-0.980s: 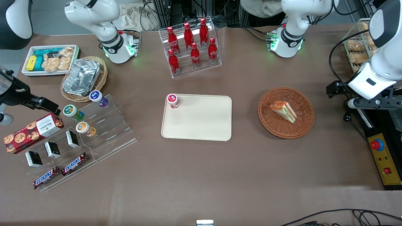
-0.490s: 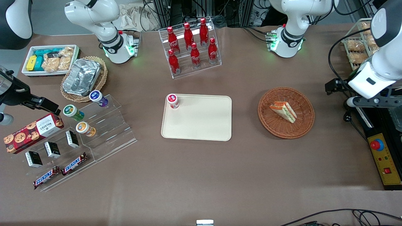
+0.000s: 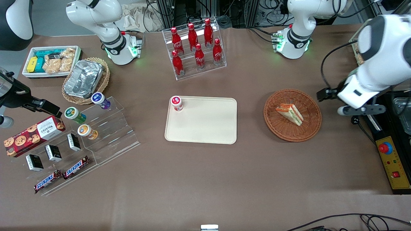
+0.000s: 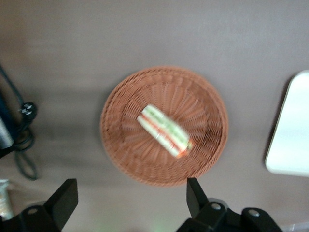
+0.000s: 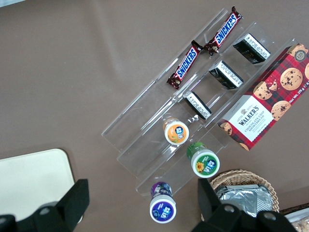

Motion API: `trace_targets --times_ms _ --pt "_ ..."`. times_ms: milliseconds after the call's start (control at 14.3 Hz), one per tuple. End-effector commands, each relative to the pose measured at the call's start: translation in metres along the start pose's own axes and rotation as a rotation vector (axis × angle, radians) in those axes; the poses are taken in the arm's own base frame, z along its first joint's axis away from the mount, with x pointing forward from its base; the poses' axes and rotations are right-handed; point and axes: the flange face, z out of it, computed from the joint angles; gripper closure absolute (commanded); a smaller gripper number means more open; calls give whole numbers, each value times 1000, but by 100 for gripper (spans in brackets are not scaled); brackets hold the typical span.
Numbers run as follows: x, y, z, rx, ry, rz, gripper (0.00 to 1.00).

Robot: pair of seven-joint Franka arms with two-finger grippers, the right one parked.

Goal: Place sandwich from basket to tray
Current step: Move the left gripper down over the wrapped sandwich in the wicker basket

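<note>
The sandwich (image 3: 290,114), a pale wedge with orange and green layers, lies in the round reddish-brown wicker basket (image 3: 273,125). The cream tray (image 3: 205,128) lies flat beside the basket, toward the parked arm's end. My left gripper (image 3: 348,107) hangs above the table just outside the basket's rim, toward the working arm's end. In the left wrist view the gripper (image 4: 130,198) is open, its fingers (image 4: 65,198) spread wide with nothing between them. That view also has the sandwich (image 4: 164,130) in the basket (image 4: 125,150) and an edge of the tray (image 4: 292,130).
A small red-and-white jar (image 3: 176,103) stands on one corner of the tray. A clear rack of red bottles (image 3: 196,48) stands farther from the front camera. A yellow control box (image 3: 393,166) and cables (image 4: 21,140) lie at the working arm's end of the table.
My left arm has swung in from the working arm's end of the table toward the basket. The sandwich, basket and tray have not moved.
</note>
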Motion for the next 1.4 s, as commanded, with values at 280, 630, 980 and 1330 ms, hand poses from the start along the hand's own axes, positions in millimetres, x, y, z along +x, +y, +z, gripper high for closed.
trace_targets --times_ms 280,630,980,1330 --pt "-33 -1 123 -41 121 -242 0" --pt "-28 21 157 -27 76 -545 0" --pt "-26 56 195 -24 87 -700 0" --pt "-36 55 220 24 71 -699 0"
